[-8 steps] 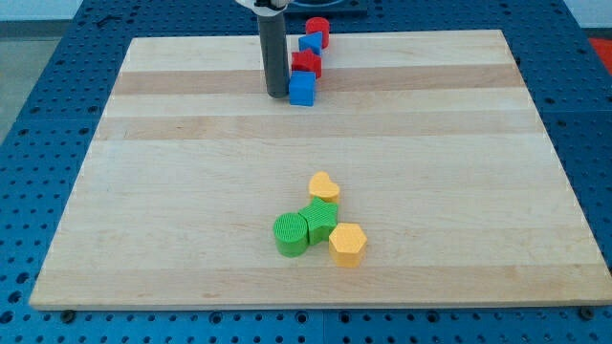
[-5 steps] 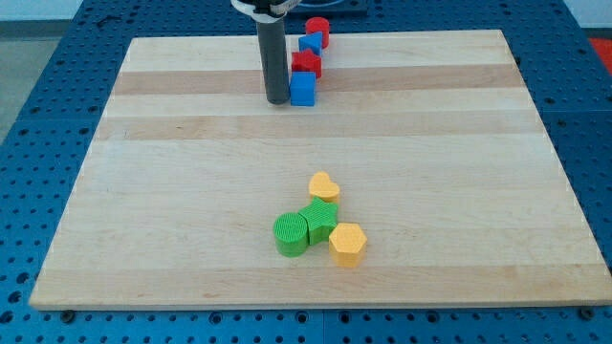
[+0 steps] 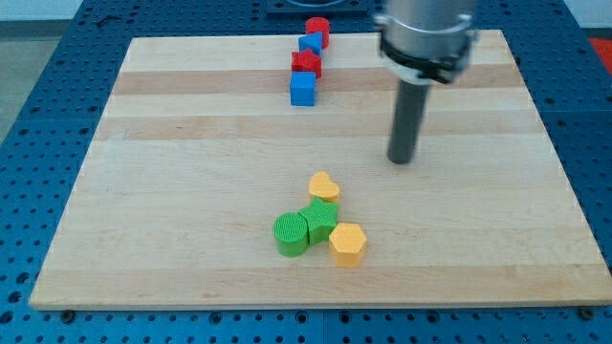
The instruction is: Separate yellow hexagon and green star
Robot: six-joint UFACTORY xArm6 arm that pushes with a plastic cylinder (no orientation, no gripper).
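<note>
The yellow hexagon lies near the view's bottom centre of the wooden board. It touches the green star at the star's lower right. A green cylinder touches the star on its left, and a yellow heart touches it from above. My tip stands on the board up and to the right of this cluster, well apart from every block.
A line of blocks runs down from the view's top centre: a red cylinder, a small blue block, a red block and a blue cube. A blue perforated table surrounds the board.
My tip has moved from just left of the blue cube at the top to the right and down, towards the middle right of the board. No block has moved.
</note>
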